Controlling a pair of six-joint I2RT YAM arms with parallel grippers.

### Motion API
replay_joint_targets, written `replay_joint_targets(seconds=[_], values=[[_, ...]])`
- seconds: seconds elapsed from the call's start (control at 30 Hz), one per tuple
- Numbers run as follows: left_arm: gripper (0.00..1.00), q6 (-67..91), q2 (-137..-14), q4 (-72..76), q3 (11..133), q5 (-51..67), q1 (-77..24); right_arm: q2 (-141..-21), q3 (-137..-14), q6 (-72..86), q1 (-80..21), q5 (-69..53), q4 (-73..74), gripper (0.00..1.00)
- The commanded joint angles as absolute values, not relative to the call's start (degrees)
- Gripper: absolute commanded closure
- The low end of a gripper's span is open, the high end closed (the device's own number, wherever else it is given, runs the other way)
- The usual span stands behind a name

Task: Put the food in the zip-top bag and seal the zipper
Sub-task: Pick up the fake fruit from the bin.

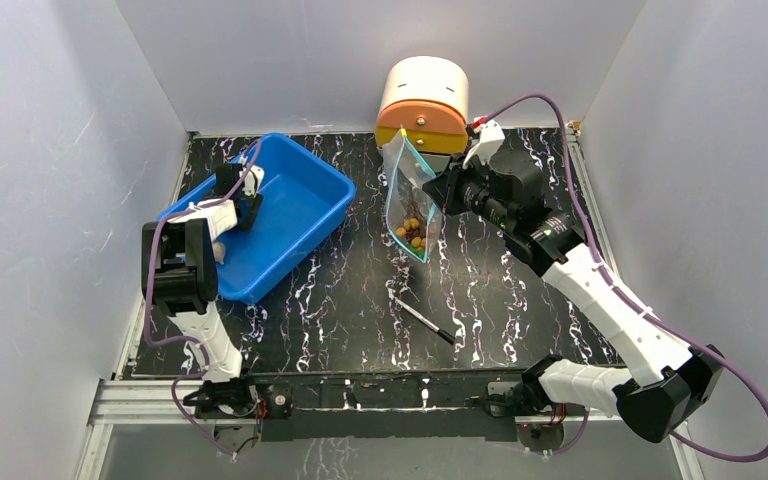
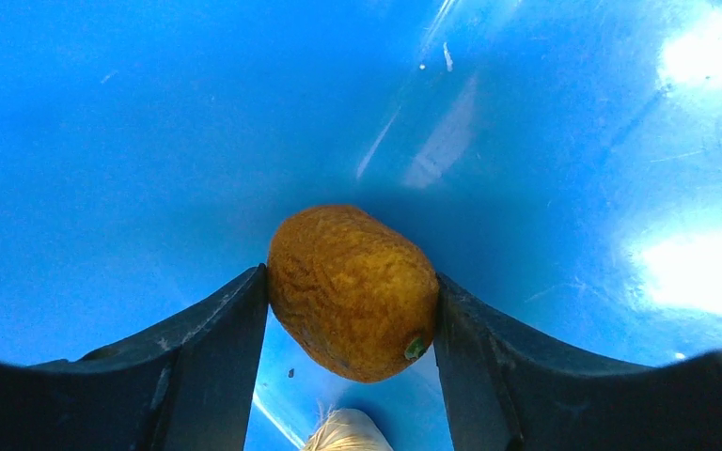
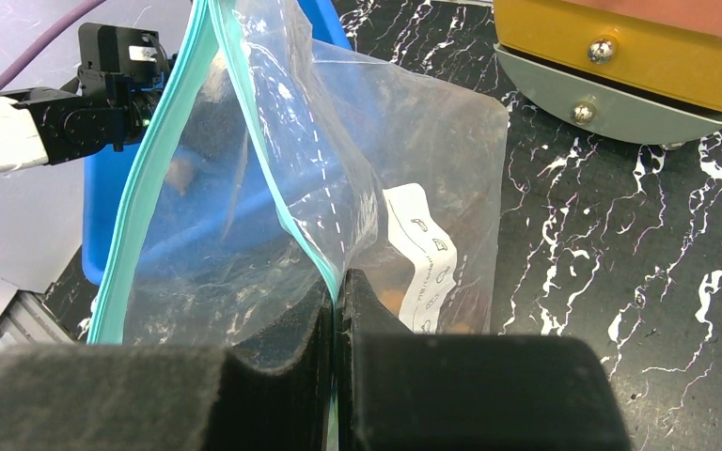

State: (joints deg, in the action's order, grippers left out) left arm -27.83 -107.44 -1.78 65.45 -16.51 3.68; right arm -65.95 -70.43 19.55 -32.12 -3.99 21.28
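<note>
Far left, one blue rectangular plastic tray (image 1: 300, 215) holds the left gripper (image 1: 245, 205), clamped on one orange rough-skinned toy lump (image 2: 353, 291). One tan piece (image 2: 343, 434) lies just beside it. Near centre lies one thin black-and-white pen (image 1: 423, 320). Far centre, the right gripper (image 3: 337, 291), clenched on the teal zipper (image 3: 141, 197), holds up one clear crinkly zip-top bag (image 3: 414, 169) containing brown balls (image 1: 415, 232). The marks on its one white label (image 3: 423, 254) are unreadable.

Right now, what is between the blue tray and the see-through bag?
Nothing sits there. The top view shows only a bare strip of black marbled table between the blue tray and the bag.
</note>
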Motion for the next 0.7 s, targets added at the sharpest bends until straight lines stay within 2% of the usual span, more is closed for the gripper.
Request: replay_joint_targets(seconds=[0.0, 0.1, 0.17, 0.67], values=[[0.46, -26.4, -105.6, -5.2, 66.7, -14.5, 4.0, -63.6, -72.3, 19.3, -31.8, -3.0, 17.6, 1.0], [0.56, -25.1, -103.2, -6.6, 66.6, -12.0, 4.0, -63.4, -71.9, 19.8, -31.8, -3.4, 17.6, 1.0], [0.59, -23.4, -101.7, -8.0, 66.7, -10.6, 3.8, -63.1, -71.3, 20.3, -31.8, -3.6, 17.6, 1.0], [0.69, -10.1, -86.6, -16.3, 64.7, 1.7, 2.1, -61.6, -67.2, 22.2, -31.8, -1.1, 20.0, 1.0]])
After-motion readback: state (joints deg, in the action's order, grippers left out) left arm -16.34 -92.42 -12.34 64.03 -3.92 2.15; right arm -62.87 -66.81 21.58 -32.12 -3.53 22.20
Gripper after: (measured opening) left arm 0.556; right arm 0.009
